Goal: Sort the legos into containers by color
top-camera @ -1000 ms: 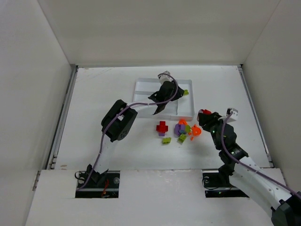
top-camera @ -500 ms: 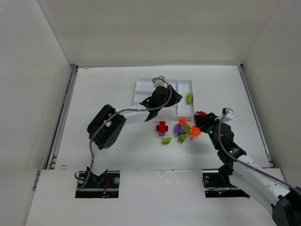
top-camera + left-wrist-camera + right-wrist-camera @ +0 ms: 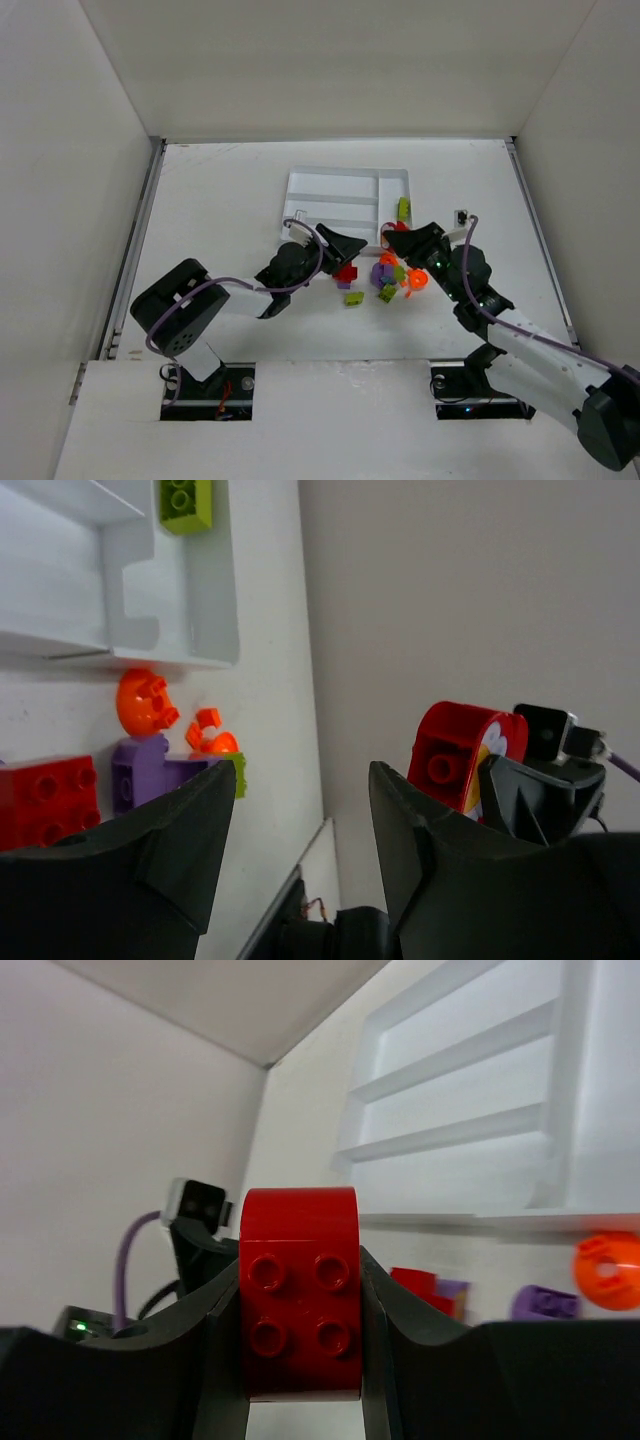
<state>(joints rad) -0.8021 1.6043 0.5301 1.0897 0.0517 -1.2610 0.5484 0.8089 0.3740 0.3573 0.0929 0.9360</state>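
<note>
Right wrist view is showing a red rounded-top brick [image 3: 300, 1295] being pinched squarely between the right fingers [image 3: 215, 1360], held off the tabletop [image 3: 200, 220] just short of the white tray's [image 3: 330, 186] near wall. So I'd say the carrying step is under way, with this red one heading for the left fingers. The next move is calling for a handover, with the left fingers closing on the red brick before the right ones let go.

The left fingers [image 3: 170, 850] are gaping open and empty, hovering by the square red brick [image 3: 45, 800] at the left side of the pile [image 3: 388, 275], which is sitting between the tray and the near edge. Both arms are crowding the same patch, so a bump is looking like the hazard.
</note>
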